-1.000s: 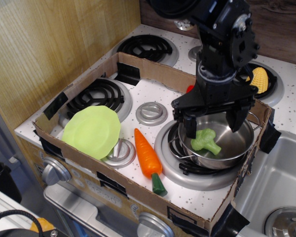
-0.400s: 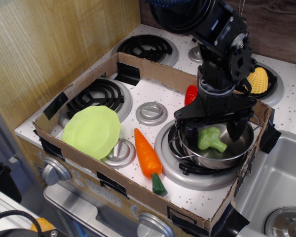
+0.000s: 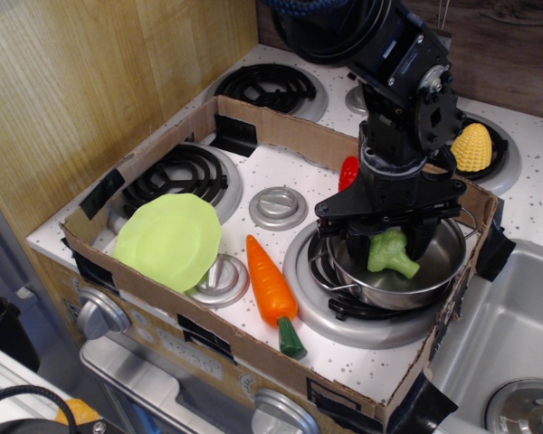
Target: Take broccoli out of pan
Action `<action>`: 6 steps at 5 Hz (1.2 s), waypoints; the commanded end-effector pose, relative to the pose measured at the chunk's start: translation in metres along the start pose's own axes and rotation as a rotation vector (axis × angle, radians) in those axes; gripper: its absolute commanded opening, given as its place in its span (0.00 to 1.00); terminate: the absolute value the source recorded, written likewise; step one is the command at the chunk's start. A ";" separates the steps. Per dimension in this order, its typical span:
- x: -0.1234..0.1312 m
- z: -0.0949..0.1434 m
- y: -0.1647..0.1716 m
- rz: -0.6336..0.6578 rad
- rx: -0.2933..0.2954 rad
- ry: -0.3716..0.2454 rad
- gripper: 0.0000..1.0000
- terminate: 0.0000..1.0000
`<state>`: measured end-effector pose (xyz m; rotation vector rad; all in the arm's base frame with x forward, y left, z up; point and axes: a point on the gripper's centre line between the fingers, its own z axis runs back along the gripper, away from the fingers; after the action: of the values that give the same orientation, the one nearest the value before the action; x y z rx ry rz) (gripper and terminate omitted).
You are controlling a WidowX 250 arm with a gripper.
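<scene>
The pale-green broccoli (image 3: pixel 391 255) is inside the shiny steel pan (image 3: pixel 407 298), which stands on the front right burner. My black gripper (image 3: pixel 389 242) reaches down into the pan from above. Its two fingers stand on either side of the broccoli's head and are closed against it. The broccoli hangs tilted, with its stalk pointing down and to the right, low inside the pan.
An orange carrot (image 3: pixel 270 282) lies left of the pan, and a lime-green plate (image 3: pixel 167 240) lies further left. A red pepper (image 3: pixel 348 172) sits behind the pan. A low cardboard wall (image 3: pixel 253 117) rings the stove top. Corn (image 3: pixel 471 147) is at the back right; a sink (image 3: pixel 516 334) is on the right.
The gripper has lowered into the pan and its fingers have closed in on the broccoli. The broccoli has shifted slightly right and tilted upright.
</scene>
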<state>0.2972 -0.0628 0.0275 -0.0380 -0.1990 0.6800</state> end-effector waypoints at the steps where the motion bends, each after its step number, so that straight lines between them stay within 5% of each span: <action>1: 0.030 0.036 -0.010 -0.042 0.024 -0.002 0.00 0.00; 2: 0.049 0.060 -0.005 -0.038 0.058 -0.009 0.00 0.00; 4: 0.117 0.078 0.036 -0.160 0.058 0.123 0.00 0.00; 5: 0.137 0.048 0.055 -0.321 -0.031 -0.065 0.00 0.00; 6: 0.136 0.022 0.060 -0.349 -0.091 -0.117 0.00 0.00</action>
<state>0.3427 0.0684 0.0496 -0.0554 -0.3193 0.3175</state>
